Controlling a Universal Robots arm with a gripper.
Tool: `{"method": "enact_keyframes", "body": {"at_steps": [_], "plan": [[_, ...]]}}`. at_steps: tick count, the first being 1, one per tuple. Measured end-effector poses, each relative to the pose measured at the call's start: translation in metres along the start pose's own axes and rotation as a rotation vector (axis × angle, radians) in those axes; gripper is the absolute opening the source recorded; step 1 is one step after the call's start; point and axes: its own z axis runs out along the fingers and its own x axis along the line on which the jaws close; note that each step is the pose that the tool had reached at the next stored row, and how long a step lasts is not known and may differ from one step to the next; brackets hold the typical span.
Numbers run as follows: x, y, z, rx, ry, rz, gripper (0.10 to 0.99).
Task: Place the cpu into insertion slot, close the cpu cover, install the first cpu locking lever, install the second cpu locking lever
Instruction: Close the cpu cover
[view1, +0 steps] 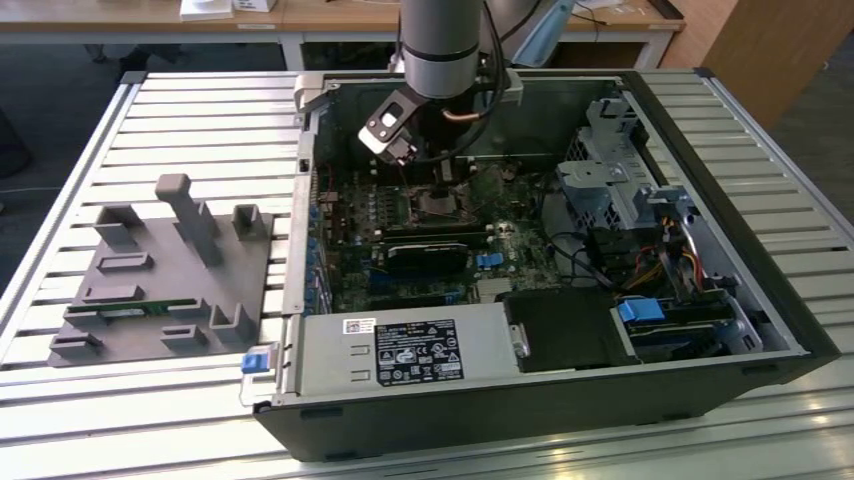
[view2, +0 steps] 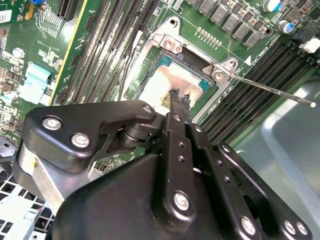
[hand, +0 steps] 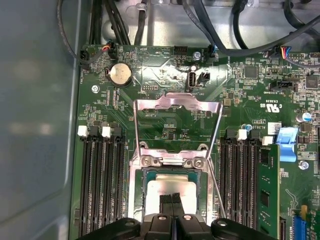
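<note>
Though lying flat in the insertion slot (hand: 172, 172) by the look of it, nowhere near locked down: talking about the cpu (hand: 152, 195), dull silver top up in both wrist views. Directly over it, seeing the hand (hand: 172, 197) clenched, black fingertips (view2: 176, 102) squeezed together on nothing, touching the chip or just above it; can't call which. Spotting the cpu cover (hand: 175, 102) flipped open beyond the far edge of the insertion slot, and a locking lever (view2: 270, 90) swung free, sticking out from the slot's corner.

Now the worry. Could bear down off-centre with those narrow tips and rock the chip in the insertion slot, bending contacts underneath if not sitting square. Could drag sideways and skid it out of register. Could also snag the loose lever or the raised cover on any careless move, with memory slots (hand: 100, 190) crowding both sides of the insertion slot and cables (hand: 210, 27) draped past the cover.

Pulling back: an open computer case (view1: 534, 425) around the insertion slot, lying on a slatted metal worktop (view1: 200, 110). Well apart from the slot, outside the case, a grey fixture block (view1: 160, 270). Farther off again, wooden desks (view1: 334, 15) over a dark floor.
</note>
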Motion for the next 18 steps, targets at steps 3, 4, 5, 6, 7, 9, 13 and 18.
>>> {"method": "enact_keyframes", "body": {"at_steps": [3, 4, 5, 6, 7, 9, 13, 18], "plan": [[0.0001, 0.0004, -0.005, 0.0, 0.0002, 0.0, 0.106], [0.0001, 0.0005, -0.0074, 0.0, 0.0001, 0.0, 0.106], [0.0002, 0.0007, -0.0099, 0.0, 0.0001, 0.0, 0.106], [0.0002, 0.0008, -0.0117, 0.0, 0.0002, 0.0, 0.106], [0.0002, 0.0009, -0.0133, 0.0, 0.0001, 0.0, 0.106], [0.0003, 0.0011, -0.0143, 0.0, 0.0003, 0.0, 0.106], [-0.0024, 0.0007, -0.0144, 0.0, 0.0002, 0.0, 0.106], [-0.0073, 0.0012, -0.0144, 0.001, 0.0002, 0.0, 0.106]]}}
